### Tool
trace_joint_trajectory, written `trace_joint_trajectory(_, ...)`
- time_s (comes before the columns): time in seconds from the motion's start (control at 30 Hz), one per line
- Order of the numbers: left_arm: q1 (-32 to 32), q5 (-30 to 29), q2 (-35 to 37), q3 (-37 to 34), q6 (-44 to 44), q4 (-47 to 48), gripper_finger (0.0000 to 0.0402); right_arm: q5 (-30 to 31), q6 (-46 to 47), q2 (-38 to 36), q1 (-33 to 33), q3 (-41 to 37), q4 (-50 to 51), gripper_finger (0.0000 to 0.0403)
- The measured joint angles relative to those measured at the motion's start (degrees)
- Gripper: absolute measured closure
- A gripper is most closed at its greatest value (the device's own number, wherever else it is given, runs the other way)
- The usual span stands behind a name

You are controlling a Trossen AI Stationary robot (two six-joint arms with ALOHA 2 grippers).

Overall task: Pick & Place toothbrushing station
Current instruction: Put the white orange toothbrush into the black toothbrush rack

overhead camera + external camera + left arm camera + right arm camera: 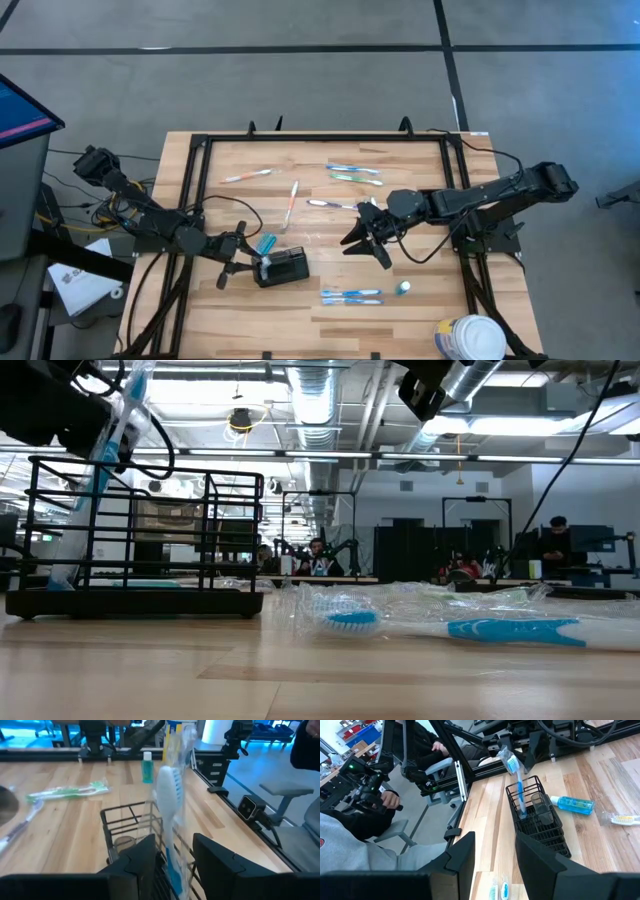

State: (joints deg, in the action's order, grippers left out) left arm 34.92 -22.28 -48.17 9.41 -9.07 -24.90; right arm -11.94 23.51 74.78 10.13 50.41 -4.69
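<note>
Wrapped in clear plastic, a blue toothbrush (pixel 450 628) lies on the table (pixel 420 215) right in front of your low camera. Behind it, to that picture's left, stands the toothbrushing station (pixel 140 540), a black wire rack near the table's front edge, just left of centre when seen from overhead. Your left gripper (pixel 255 262) sits over the rack, its fingers (pixel 142 862) parted around a wrapped blue-and-white toothbrush (pixel 170 815) that stands nearly upright, bristle end up, with its lower end down inside the rack. Your right gripper (pixel 367 243) hovers over the middle of the table, well apart from the rack, fingers parted around nothing. A small blue bottle (pixel 573 804) lies beside the rack.
</note>
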Motion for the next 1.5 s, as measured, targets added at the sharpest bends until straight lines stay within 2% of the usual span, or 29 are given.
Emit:
trace_joint_trajectory(0.3, 0.0, -7.6, 0.3, 0.0, 0.1, 0.1, 0.0275, 0.0, -0.1, 0.0, 0.0, 0.0, 0.0, 0.0272)
trace_joint_trajectory(0.57, 0.0, -8.3, 1.0, 0.0, -0.1, 0.0, 0.0275, 0.0, -0.1, 0.0, 0.0, 0.0, 0.0, 0.0272)
trace_joint_trajectory(0.67, 0.0, -10.4, 2.5, 0.0, 1.1, 0.1, 0.0275, 0.0, -0.1, 0.0, 0.0, 0.0, 0.0, 0.0272)
trace_joint_trajectory(0.73, 0.0, -13.5, 3.5, 0.0, 1.7, 0.0, 0.0275, 0.0, -0.1, 0.0, 0.0, 0.0, 0.0, 0.0272)
trace_joint_trajectory(0.87, -0.3, -24.5, 5.1, 0.0, 2.1, 0.3, 0.0275, 0.0, -0.1, 0.0, 0.0, 0.0, 0.0, 0.0272)
trace_joint_trajectory(0.93, -1.4, -26.9, 5.8, 0.0, 2.8, 0.4, 0.0275, 0.0, -0.1, 0.0, 0.0, 0.0, 0.0, 0.0272)
trace_joint_trajectory(1.03, -4.9, -25.9, 6.7, 0.0, 2.8, 0.5, 0.0275, 0.0, -0.1, 0.0, 0.0, 0.0, 0.0, 0.0272)
trace_joint_trajectory(1.27, -18.1, -17.6, 6.9, 0.0, -0.3, 5.7, 0.0275, 0.0, -1.5, 0.0, -0.1, 0.0, 0.0, 0.0272)
trace_joint_trajectory(1.4, -28.1, -11.1, 6.9, 0.0, -3.2, 11.4, 0.0275, 0.0, -1.6, 0.0, -0.1, 0.0, 0.0, 0.0272)
trace_joint_trajectory(1.5, -36.5, -4.0, 6.9, 0.0, -3.7, 14.1, 0.0275, 0.0, -1.6, 0.0, -0.1, 0.0, 0.0, 0.0272)
